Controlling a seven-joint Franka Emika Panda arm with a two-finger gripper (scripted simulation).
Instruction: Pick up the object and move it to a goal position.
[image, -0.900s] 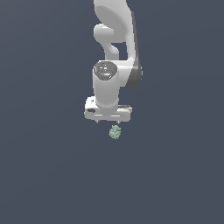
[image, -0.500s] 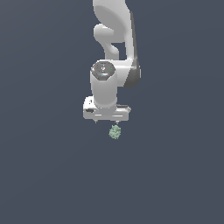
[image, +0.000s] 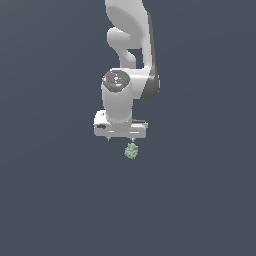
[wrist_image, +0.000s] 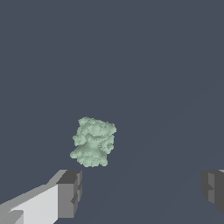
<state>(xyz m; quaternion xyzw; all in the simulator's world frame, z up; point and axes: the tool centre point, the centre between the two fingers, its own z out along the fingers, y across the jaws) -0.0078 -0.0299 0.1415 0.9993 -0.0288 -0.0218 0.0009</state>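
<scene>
The object (image: 131, 151) is a small pale green-grey bumpy clump lying on the dark grey floor, just below the white gripper (image: 121, 138) in the exterior view. It sits under the gripper's finger on the exterior view's right, not under its middle. The jaws stand wide open and empty. In the wrist view the object (wrist_image: 93, 141) lies beyond the fingertips, close to one dark finger pad (wrist_image: 70, 192) and far from the other (wrist_image: 214, 189); the gripper's midpoint (wrist_image: 142, 190) is off to the side of it.
The plain dark grey floor (image: 55, 200) surrounds the arm on all sides. The white arm (image: 127, 60) rises above the gripper. No other objects or goal marker show.
The gripper has shifted slightly toward the exterior view's left. The object has not moved. The jaws remain open.
</scene>
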